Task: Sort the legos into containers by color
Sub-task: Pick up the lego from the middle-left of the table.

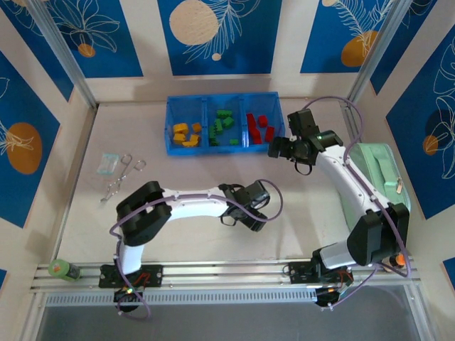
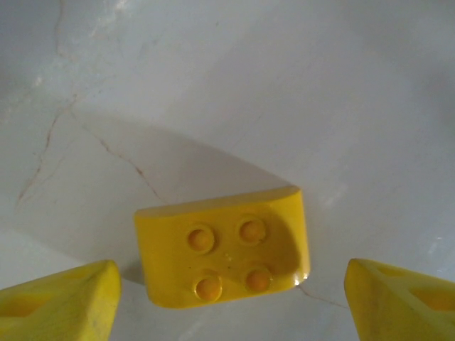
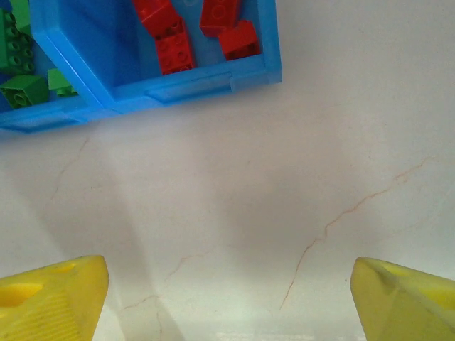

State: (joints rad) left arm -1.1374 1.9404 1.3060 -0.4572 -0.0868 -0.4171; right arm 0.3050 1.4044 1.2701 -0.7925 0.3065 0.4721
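Packet and metal tongs lie near the desk's left edge; left claw, over the middle of the desk, stands spread, its yellow fingers on either side of a yellow lego lying studs-up on the bare desk, touching neither; the blue containers sit at the far edge, orange and yellow legos in the left compartment, green legos in the middle, red legos in the right; right claw, spread too, hangs over bare desk just off the containers' near right corner; a mint-green case lies by the right edge.
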